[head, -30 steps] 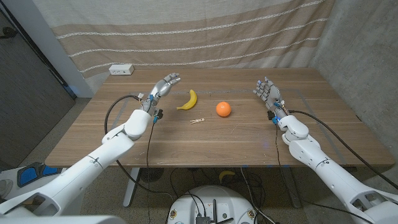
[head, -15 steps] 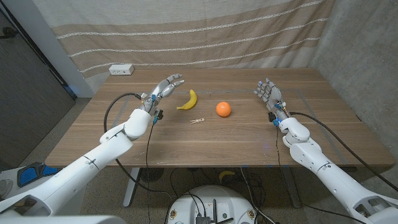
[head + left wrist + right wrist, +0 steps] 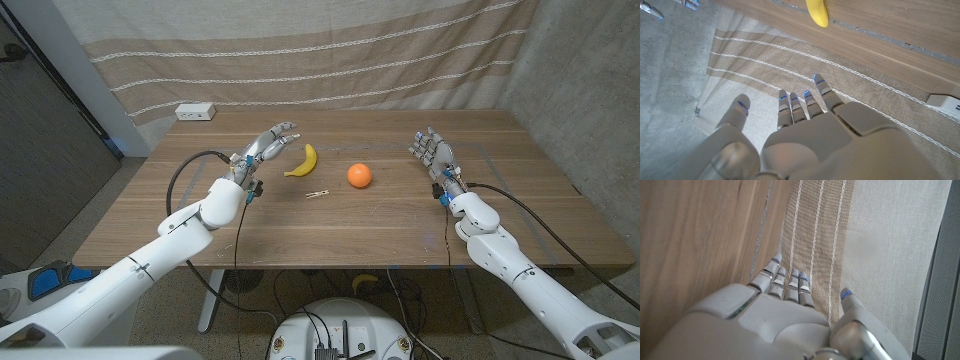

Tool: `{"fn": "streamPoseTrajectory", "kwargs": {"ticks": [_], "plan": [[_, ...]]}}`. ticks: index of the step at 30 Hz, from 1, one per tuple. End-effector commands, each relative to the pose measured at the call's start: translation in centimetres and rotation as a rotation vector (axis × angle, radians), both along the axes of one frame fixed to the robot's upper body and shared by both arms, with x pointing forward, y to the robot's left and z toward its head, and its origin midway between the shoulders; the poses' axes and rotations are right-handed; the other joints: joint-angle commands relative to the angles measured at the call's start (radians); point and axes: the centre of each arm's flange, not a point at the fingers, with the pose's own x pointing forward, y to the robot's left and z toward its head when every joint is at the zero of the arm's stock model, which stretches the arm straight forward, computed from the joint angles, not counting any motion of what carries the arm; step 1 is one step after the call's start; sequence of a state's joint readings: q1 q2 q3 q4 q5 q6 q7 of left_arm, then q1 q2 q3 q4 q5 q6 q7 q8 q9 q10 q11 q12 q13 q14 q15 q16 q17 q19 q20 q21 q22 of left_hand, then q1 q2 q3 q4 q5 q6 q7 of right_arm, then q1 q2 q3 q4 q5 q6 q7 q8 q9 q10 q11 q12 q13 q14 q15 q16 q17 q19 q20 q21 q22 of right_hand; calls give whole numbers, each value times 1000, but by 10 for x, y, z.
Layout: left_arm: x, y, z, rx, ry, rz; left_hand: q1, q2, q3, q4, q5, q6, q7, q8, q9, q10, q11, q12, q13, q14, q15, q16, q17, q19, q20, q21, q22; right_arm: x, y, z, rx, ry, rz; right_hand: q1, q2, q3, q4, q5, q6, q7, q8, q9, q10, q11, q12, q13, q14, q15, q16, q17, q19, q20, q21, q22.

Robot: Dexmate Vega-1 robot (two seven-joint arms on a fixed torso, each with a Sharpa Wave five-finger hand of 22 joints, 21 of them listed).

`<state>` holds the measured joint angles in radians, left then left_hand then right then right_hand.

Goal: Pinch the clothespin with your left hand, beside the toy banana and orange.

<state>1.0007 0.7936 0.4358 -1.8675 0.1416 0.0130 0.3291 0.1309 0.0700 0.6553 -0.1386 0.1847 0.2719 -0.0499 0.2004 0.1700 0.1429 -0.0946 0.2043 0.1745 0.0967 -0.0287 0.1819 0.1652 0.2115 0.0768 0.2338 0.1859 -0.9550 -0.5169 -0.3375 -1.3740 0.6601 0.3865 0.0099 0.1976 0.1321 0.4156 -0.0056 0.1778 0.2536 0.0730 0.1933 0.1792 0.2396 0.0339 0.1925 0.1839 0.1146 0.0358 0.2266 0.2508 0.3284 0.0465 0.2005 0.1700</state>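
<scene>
Left hand [image 3: 268,142] open, nothing gripped, clothespin [image 3: 318,194] untouched.
Toy banana [image 3: 303,160] at its 11 o'clock could easily get bumped on approach.

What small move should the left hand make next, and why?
Probably bring the open left hand toward its right and down to the small wooden clothespin. The hand holds nothing beside the yellow toy banana; the clothespin lies untouched before the banana and round orange toy.
</scene>
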Motion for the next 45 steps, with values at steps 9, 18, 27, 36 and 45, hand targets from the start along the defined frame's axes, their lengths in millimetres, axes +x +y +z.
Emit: {"fn": "streamPoseTrajectory", "kwargs": {"ticks": [9, 18, 27, 36, 45], "plan": [[-19, -14, 0, 159, -55, 125, 20, 0, 3, -18, -2, 15, -3, -4, 6, 9, -1, 4, 5, 12, 0, -1, 3, 8, 0, -1, 3, -8, -3, -4, -1, -18, 9, 1, 13, 3, -7, 0, 9, 3, 2, 2, 9, -2, 3, 3, 9, -1, 8, 1, 8, 1, -1, 4], [-27, -23, 4, 261, -99, 192, 28, 0, 4, -25, -2, 22, -8, -3, 6, 10, -7, 2, 6, 11, -1, -2, 3, 8, -2, -2, 3, -9, -4, -7, 5, -18, 8, 0, 13, 3, -8, 0, 10, 3, 2, 2, 10, 0, 2, 3, 10, -1, 9, 1, 8, 2, -1, 4], [-32, -32, 9, 356, -98, 253, 31, -10, -2, -30, -5, 16, -20, -9, 7, -2, -11, -5, 6, 6, -5, -4, 4, 5, -3, -6, 3, -11, -5, -10, 16, -18, 9, -1, 14, 2, -10, -1, 11, 4, 1, 2, 10, -1, 2, 3, 10, 0, 10, 2, 9, 2, -1, 4], [-35, -38, 13, 402, -73, 264, 41, -16, -4, -34, -5, 41, -22, -1, 8, 2, -15, -5, 7, 16, -10, 0, 4, 0, -4, -9, 3, -13, -7, -13, 25, -18, 5, -2, 14, 2, -11, -1, 11, 4, 1, 2, 13, 1, 2, 4, 12, 0, 11, 3, 10, 3, -1, 5], [-38, -44, 14, 444, -66, 314, 68, -57, -17, -48, -6, 160, 3, 34, 13, 21, -27, -4, 8, 44, -25, 4, 5, 5, -9, -12, 4, -15, -8, -16, 30, -21, 4, -5, 14, 1, -11, -1, 16, 5, 2, 2, 19, 3, 4, 4, 13, 1, 12, 4, 11, 4, 0, 5]]}}
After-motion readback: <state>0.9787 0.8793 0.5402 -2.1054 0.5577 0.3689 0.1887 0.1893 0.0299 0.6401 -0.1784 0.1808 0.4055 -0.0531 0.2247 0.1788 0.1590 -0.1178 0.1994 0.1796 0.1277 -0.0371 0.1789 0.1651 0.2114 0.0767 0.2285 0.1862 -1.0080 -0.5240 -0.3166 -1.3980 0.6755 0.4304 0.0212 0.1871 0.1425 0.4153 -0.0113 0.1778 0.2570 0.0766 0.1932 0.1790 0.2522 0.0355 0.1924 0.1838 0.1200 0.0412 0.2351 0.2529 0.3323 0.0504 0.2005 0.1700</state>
